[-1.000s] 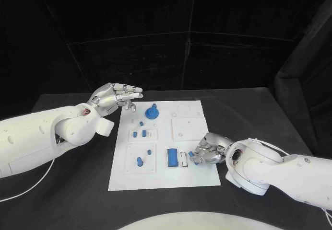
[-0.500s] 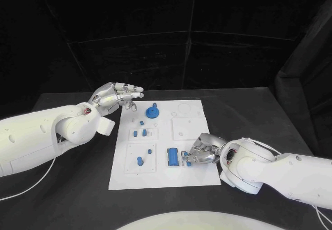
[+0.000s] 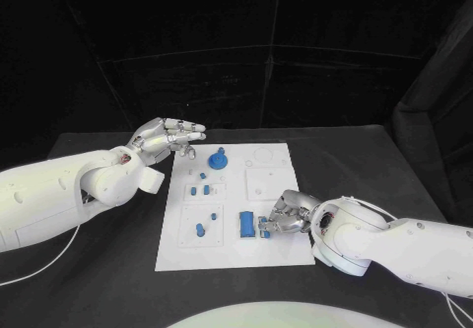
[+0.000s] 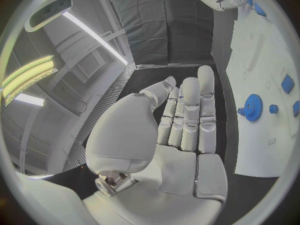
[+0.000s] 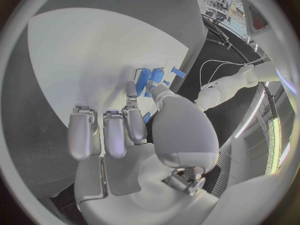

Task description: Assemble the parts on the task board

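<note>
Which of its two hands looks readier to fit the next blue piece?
The right hand: its fingers already pinch a small blue part over the task board. The left hand hovers empty beside the board's far corner.

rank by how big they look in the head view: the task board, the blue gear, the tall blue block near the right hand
1. task board, by far the largest.
2. blue gear and tall blue block: these look about alike, so I won't rank them.

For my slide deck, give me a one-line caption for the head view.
Right robot hand sets a small blue part on the white task board while the left robot hand hovers open.
</note>
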### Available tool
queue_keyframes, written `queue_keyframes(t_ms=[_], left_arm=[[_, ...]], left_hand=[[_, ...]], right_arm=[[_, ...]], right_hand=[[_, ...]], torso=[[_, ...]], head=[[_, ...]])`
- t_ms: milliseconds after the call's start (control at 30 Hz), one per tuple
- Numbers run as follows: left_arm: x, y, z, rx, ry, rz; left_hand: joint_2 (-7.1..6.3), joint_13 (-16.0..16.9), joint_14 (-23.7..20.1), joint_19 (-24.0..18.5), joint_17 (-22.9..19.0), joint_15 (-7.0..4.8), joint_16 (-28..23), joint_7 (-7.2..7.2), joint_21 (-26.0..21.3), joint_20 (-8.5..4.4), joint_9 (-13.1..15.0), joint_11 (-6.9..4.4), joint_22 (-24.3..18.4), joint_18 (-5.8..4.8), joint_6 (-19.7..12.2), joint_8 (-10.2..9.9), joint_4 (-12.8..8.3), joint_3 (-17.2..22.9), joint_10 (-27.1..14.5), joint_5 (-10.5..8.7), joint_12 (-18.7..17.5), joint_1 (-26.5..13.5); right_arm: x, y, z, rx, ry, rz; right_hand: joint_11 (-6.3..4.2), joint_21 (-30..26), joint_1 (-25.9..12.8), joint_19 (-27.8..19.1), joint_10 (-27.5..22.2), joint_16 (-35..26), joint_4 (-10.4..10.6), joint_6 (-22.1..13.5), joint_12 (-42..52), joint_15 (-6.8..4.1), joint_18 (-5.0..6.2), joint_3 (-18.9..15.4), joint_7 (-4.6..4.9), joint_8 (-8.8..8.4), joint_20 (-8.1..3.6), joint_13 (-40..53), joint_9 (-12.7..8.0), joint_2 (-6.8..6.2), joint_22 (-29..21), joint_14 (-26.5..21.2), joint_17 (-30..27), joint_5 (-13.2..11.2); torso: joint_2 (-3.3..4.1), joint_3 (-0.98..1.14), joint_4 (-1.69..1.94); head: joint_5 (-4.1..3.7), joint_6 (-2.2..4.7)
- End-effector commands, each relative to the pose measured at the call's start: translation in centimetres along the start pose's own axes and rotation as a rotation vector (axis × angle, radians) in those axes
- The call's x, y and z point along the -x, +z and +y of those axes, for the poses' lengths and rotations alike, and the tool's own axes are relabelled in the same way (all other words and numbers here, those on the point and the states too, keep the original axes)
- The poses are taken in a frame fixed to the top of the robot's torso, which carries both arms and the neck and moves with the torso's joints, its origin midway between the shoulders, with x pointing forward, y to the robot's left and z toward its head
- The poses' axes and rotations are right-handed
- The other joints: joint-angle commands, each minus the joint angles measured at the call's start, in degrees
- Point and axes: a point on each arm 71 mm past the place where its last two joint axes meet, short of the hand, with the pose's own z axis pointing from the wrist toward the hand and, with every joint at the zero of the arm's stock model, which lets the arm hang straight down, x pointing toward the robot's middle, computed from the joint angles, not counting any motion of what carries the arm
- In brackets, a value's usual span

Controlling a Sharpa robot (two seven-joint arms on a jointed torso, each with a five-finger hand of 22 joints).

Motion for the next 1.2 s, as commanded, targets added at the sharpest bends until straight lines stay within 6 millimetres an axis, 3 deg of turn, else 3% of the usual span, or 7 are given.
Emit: queue_keyframes(t_ms=[33, 167, 233, 300, 533, 867, 1200], left_arm=[[-0.2, 0.0, -0.1, -0.005, -0.008, 0.013], [-0.2, 0.0, -0.1, -0.004, -0.008, 0.013], [-0.2, 0.0, -0.1, -0.003, -0.008, 0.013], [-0.2, 0.0, -0.1, -0.001, -0.009, 0.015], [-0.2, 0.0, -0.1, 0.002, -0.010, 0.017], [-0.1, 0.0, -0.1, 0.003, -0.009, 0.016], [-0.1, 0.0, -0.1, 0.004, -0.009, 0.015]], left_hand=[[0.43, -0.07, -0.28, -0.02, -0.05, -0.04, -0.21, 0.04, -0.33, -0.13, -0.07, 0.02, -0.06, 0.79, -0.13, 0.23, -0.11, -0.29, -0.35, 0.07, 0.14, -0.07], [0.43, -0.07, -0.28, -0.02, -0.05, -0.04, -0.21, 0.04, -0.33, -0.13, -0.07, 0.02, -0.06, 0.79, -0.13, 0.23, -0.11, -0.29, -0.35, 0.07, 0.14, -0.07], [0.43, -0.07, -0.28, -0.02, -0.05, -0.04, -0.21, 0.04, -0.33, -0.13, -0.07, 0.02, -0.06, 0.79, -0.13, 0.23, -0.11, -0.29, -0.35, 0.07, 0.14, -0.07], [0.43, -0.07, -0.28, -0.02, -0.06, -0.04, -0.21, 0.05, -0.34, -0.13, -0.08, 0.02, -0.07, 0.78, -0.15, 0.23, -0.10, -0.30, -0.36, 0.07, 0.13, -0.08], [0.43, -0.08, -0.27, -0.01, -0.06, -0.03, -0.20, 0.06, -0.34, -0.13, -0.08, 0.03, -0.07, 0.78, -0.16, 0.23, -0.10, -0.31, -0.38, 0.06, 0.13, -0.09], [0.43, -0.08, -0.26, 0.01, -0.07, -0.03, -0.18, 0.08, -0.34, -0.13, -0.08, 0.05, -0.07, 0.78, -0.19, 0.22, -0.09, -0.33, -0.42, 0.06, 0.13, -0.12], [0.45, -0.08, -0.25, 0.01, -0.08, -0.02, -0.17, 0.08, -0.35, -0.13, -0.08, 0.05, -0.08, 0.78, -0.20, 0.22, -0.10, -0.34, -0.44, 0.06, 0.13, -0.10]], right_arm=[[-0.1, 0.0, 0.2, 0.005, -0.023, -0.002], [0.0, 0.1, 0.2, 0.004, -0.028, -0.011], [0.1, 0.2, 0.1, 0.005, -0.029, -0.016], [0.1, 0.2, 0.0, 0.004, -0.029, -0.018], [0.2, 0.2, 0.0, 0.010, -0.029, -0.016], [0.0, -0.7, 0.0, 0.078, -0.034, 0.038], [-0.1, -0.6, -0.3, 0.071, -0.046, 0.061]], right_hand=[[-0.09, 0.12, -1.61, 0.16, 0.66, 0.02, 0.95, 0.08, -0.25, -0.21, -1.13, -2.11, 0.21, -0.25, -0.12, 3.34, 0.16, -0.37, 2.46, 3.31, 0.89, -3.08], [-0.14, -0.09, -3.07, -0.04, 0.51, -0.20, 3.14, -0.17, -0.64, -0.26, -1.05, -5.93, 0.14, -0.39, -0.08, 3.22, 0.46, 0.12, 2.16, 3.24, 0.56, -10.23], [-0.05, -0.23, -4.58, -0.16, 0.37, -0.34, 5.55, -0.36, -0.96, -0.18, -1.00, -9.13, 0.16, -0.46, -0.08, 3.11, 0.69, 0.07, 1.97, 3.20, 0.36, -14.93], [0.00, -0.36, -4.50, -0.27, 0.21, -0.47, 6.93, -0.53, -1.35, -0.15, -0.96, -11.28, 0.23, -0.51, -0.03, 2.93, 0.86, 0.14, 1.79, 3.17, 0.18, -17.31], [0.05, -0.51, -1.59, -0.38, 0.09, -0.62, 8.27, -0.74, -1.65, -0.09, -0.92, -14.58, 0.31, -0.52, 0.05, 2.88, 1.30, 1.31, 1.63, 3.16, 0.01, -17.28], [0.20, -0.66, 6.68, -0.45, -0.01, -0.70, 4.26, -1.18, -1.85, 0.00, -0.90, -16.98, 0.49, -0.67, 0.11, 2.96, 1.89, 2.77, 1.59, 3.17, -0.01, -15.15], [0.24, -0.67, 7.97, -0.45, -0.05, -0.70, 3.13, -1.21, -1.96, 0.05, -0.90, -17.76, 0.55, -0.73, 0.17, 2.94, 2.02, 3.51, 1.63, 3.17, 0.03, -13.85]], torso=[[0.09, 0.02, -0.03], [0.04, 0.01, -0.02], [0.03, 0.00, -0.02], [0.04, 0.00, -0.02], [-0.01, 0.03, -0.06], [0.06, 0.08, -0.12], [-0.02, 0.00, 0.05]], head=[[0.01, 0.01], [-0.04, -0.01], [-0.02, -0.05], [-0.02, -0.04], [-0.03, -0.02], [-0.01, 0.13], [-0.06, 0.25]])
